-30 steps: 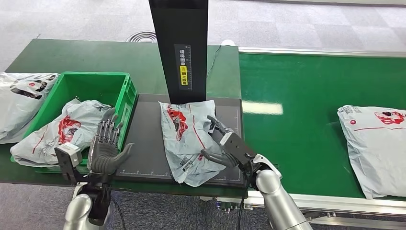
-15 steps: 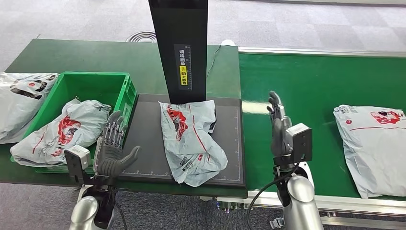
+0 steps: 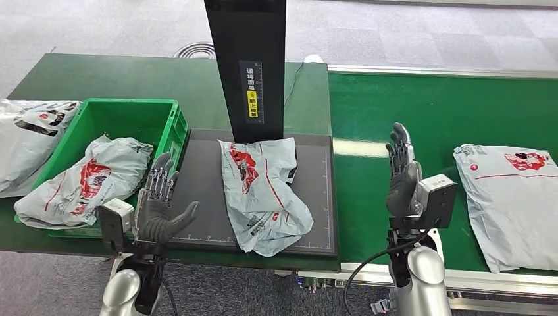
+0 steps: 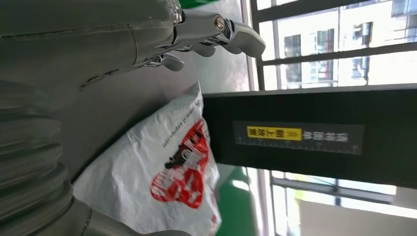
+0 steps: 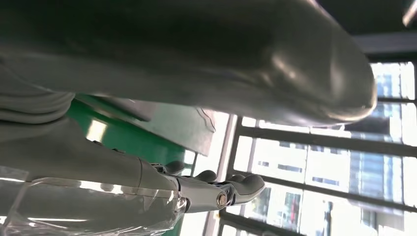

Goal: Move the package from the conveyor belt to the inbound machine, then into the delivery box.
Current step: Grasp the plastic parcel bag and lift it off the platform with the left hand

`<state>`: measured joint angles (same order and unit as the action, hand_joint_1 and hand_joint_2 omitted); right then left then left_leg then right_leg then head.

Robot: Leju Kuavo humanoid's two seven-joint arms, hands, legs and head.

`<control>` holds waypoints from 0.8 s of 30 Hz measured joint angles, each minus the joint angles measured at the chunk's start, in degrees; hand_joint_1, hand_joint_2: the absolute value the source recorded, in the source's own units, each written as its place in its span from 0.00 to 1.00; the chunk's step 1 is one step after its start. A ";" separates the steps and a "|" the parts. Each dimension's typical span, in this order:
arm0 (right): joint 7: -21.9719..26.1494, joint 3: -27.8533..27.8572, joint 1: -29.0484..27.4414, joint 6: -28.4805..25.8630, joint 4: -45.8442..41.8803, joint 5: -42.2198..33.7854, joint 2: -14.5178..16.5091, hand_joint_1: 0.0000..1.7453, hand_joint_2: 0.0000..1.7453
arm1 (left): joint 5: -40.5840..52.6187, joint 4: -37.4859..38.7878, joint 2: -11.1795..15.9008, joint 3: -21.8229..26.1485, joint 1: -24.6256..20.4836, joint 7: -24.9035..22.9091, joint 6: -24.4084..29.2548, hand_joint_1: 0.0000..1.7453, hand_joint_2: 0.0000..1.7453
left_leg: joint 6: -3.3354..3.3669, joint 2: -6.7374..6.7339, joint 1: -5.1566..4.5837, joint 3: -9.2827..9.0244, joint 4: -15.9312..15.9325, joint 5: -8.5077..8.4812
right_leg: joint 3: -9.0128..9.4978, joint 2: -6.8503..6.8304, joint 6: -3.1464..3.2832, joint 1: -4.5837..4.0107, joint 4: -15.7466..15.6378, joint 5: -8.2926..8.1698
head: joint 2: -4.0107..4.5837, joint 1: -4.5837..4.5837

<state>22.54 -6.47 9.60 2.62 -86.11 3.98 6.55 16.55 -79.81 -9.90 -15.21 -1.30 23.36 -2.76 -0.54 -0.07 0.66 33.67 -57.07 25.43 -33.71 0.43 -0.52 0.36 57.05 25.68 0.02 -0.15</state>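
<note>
Far left on the green table (image 3: 131,72) a grey poly mailer (image 3: 29,131) lies outside the bin. Next, the green delivery box (image 3: 168,122) holds another mailer (image 3: 85,174), likely one already sorted.

Left hand (image 3: 158,209) hovers at the box's near right corner, over the black scan pad (image 3: 204,191); palm up and facing the pad, fingers (image 3: 160,181) spread, grasping nothing. Judging by the pose, it is staged to take the scanned item.

The task package (image 3: 260,187) lies crumpled on the scan pad, label side up under the black scanner column (image 3: 247,66), placed there so the inbound machine can read it. Neither hand touches it. In the left wrist view, the same package (image 4: 162,182) sits beside the column (image 4: 314,132).

Right hand (image 3: 401,174) stands upright over the green conveyor belt (image 3: 421,105), between pad and next mailer; fingers straight, released, empty.

Far right, one more mailer (image 3: 513,197) waits on the belt.

Judgement: machine step done, box transfer not yet started.
</note>
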 joint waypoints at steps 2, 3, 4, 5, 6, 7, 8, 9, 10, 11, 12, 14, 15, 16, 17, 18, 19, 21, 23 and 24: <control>-0.09 0.66 0.05 -0.44 -0.58 -1.25 0.42 0.00 0.00 | 6.53 1.33 -0.45 -1.57 -1.38 -1.13 1.74 0.00 1.00 | 0.00 0.04 -0.01 0.01 0.00 0.00 | 0.01 -0.05 -0.01 0.01 0.00 -0.01 | 0.00 0.01; -0.36 0.86 0.12 -0.47 -0.85 -1.60 0.65 0.00 0.00 | 9.90 2.45 -0.74 -2.61 -2.48 -1.90 2.32 0.00 1.00 | 0.01 0.05 -0.02 0.01 0.00 -0.01 | 0.02 -0.06 -0.03 0.02 0.00 -0.02 | 0.00 0.01; -0.77 0.94 0.24 -0.49 -1.03 -1.71 0.93 0.00 0.00 | 12.99 3.96 -1.08 -3.77 -3.84 -2.71 2.63 0.00 1.00 | 0.02 0.06 -0.03 0.01 -0.01 -0.01 | 0.02 -0.06 -0.05 0.03 0.00 -0.03 | 0.00 0.01; -1.20 0.97 0.39 -0.63 -1.12 -1.65 1.24 0.00 0.00 | 15.72 5.87 -1.53 -5.02 -5.39 -3.43 2.76 0.00 1.00 | 0.04 0.07 -0.05 0.00 -0.01 -0.03 | 0.03 -0.06 -0.07 0.05 0.00 -0.05 | 0.00 0.01; -1.56 0.97 0.58 -0.86 -1.14 -1.56 1.56 0.00 0.00 | 17.93 8.07 -2.08 -6.32 -7.03 -4.03 2.82 0.00 1.00 | 0.06 0.07 -0.06 0.01 -0.02 -0.05 | 0.03 -0.06 -0.10 0.06 0.00 -0.07 | 0.00 0.01; -1.82 0.97 0.79 -1.16 -1.12 -1.45 1.87 0.00 0.00 | 19.85 10.46 -2.73 -7.61 -8.75 -4.55 2.87 0.00 1.00 | 0.08 0.08 -0.07 0.01 -0.02 -0.06 | 0.03 -0.07 -0.12 0.07 0.00 -0.09 | 0.00 0.01; -1.95 0.97 0.98 -1.43 -1.11 -1.37 2.14 0.00 0.00 | 21.50 13.02 -3.50 -8.90 -10.47 -4.97 2.99 0.00 1.00 | 0.10 0.08 -0.08 0.01 -0.03 -0.08 | 0.03 -0.07 -0.13 0.09 0.00 -0.10 | 0.00 0.02; -1.99 0.97 1.16 -1.62 -1.10 -1.32 2.39 0.00 0.00 | 23.13 15.68 -4.30 -10.18 -12.29 -5.42 3.06 0.00 1.00 | 0.11 0.08 -0.09 0.01 -0.04 -0.08 | 0.03 -0.07 -0.14 0.10 0.00 -0.11 | 0.00 0.01; -2.02 0.97 1.31 -1.75 -1.10 -1.27 2.60 0.00 0.00 | 24.86 18.45 -5.18 -11.51 -14.23 -5.92 2.93 0.00 1.00 | 0.11 0.09 -0.09 0.01 -0.05 -0.09 | 0.03 -0.07 -0.15 0.11 0.00 -0.11 | 0.00 0.02; -2.09 0.98 1.45 -1.79 -1.10 -1.23 2.83 0.00 0.00 | 26.46 21.42 -6.09 -13.09 -16.24 -6.60 2.54 0.00 1.00 | 0.12 0.10 -0.10 0.01 -0.06 -0.09 | 0.03 -0.07 -0.15 0.12 0.00 -0.12 | 0.00 0.02; -2.21 0.98 1.60 -1.79 -1.10 -1.16 3.06 0.00 0.00 | 27.60 24.20 -6.94 -14.87 -18.22 -7.56 1.90 0.00 1.00 | 0.13 0.10 -0.11 0.02 -0.07 -0.09 | 0.02 -0.07 -0.16 0.14 0.00 -0.12 | 0.00 0.02; -2.51 0.99 1.88 -1.79 -1.10 -0.98 3.44 0.00 0.00 | 27.85 29.00 -8.35 -19.04 -21.75 -10.36 0.63 0.00 1.00 | 0.13 0.11 -0.12 0.02 -0.07 -0.09 | 0.02 -0.07 -0.17 0.17 0.00 -0.12 | 0.00 0.02; -2.65 0.99 1.97 -1.79 -1.10 -0.87 3.57 0.00 0.00 | 27.13 31.00 -8.84 -21.24 -23.33 -11.98 0.19 0.00 1.00 | 0.13 0.10 -0.12 0.03 -0.06 -0.09 | 0.02 -0.07 -0.17 0.18 0.00 -0.12 | 0.00 0.02; -2.73 0.99 2.01 -1.79 -1.10 -0.75 3.67 0.00 0.00 | 26.17 32.85 -9.17 -23.36 -24.77 -13.43 -0.18 0.00 1.00 | 0.13 0.10 -0.12 0.03 -0.06 -0.09 | 0.02 -0.07 -0.17 0.19 0.00 -0.12 | 0.00 0.02; -2.79 0.99 2.02 -1.79 -1.10 -0.66 3.77 0.00 0.00 | 25.10 34.56 -9.42 -25.40 -26.06 -14.64 -0.46 0.00 1.00 | 0.13 0.10 -0.12 0.03 -0.06 -0.09 | 0.01 -0.07 -0.17 0.19 0.00 -0.12 | 0.00 0.02; -2.82 0.99 2.02 -1.79 -1.10 -0.57 3.88 0.00 0.00 | 24.11 36.05 -9.58 -27.21 -27.12 -15.52 -0.66 0.00 1.00 | 0.13 0.10 -0.13 0.03 -0.06 -0.08 | 0.01 -0.07 -0.17 0.19 0.00 -0.11 | 0.00 0.01; -2.84 0.99 2.02 -1.79 -1.10 -0.52 3.99 0.00 0.00 | 23.18 37.44 -9.72 -28.94 -28.04 -16.26 -0.81 0.00 1.00 | 0.13 0.10 -0.13 0.03 -0.05 -0.08 | 0.00 -0.07 -0.17 0.19 0.00 -0.11 | 0.00 0.01; -2.89 1.00 2.03 -1.79 -1.10 -0.46 4.17 0.00 0.00 | 21.80 39.92 -9.92 -32.04 -29.60 -18.00 -1.20 0.00 1.00 | 0.13 0.11 -0.13 0.03 -0.04 -0.08 | 0.00 -0.07 -0.16 0.18 0.00 -0.10 | 0.00 0.02; -3.00 1.06 2.07 -1.79 -1.09 -0.38 4.33 0.00 0.00 | 21.32 42.03 -10.04 -34.75 -30.91 -20.52 -2.55 0.00 1.00 | 0.12 0.11 -0.13 0.03 -0.03 -0.08 | 0.01 -0.07 -0.16 0.17 0.00 -0.10 | 0.00 0.01; -3.08 1.10 2.14 -1.79 -1.08 -0.34 4.37 0.00 0.00 | 21.31 42.91 -10.08 -36.00 -31.46 -21.80 -3.67 0.00 1.00 | 0.12 0.11 -0.13 0.03 -0.03 -0.08 | 0.01 -0.07 -0.16 0.16 0.00 -0.10 | 0.00 0.01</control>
<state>19.46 -5.37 11.74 0.83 -87.19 3.64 10.92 37.86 -36.90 -19.98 -51.21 -32.76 1.57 -6.43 -0.42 0.04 0.54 33.70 -57.10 25.35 -33.70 0.36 -0.68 0.52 57.05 25.58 0.02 -0.14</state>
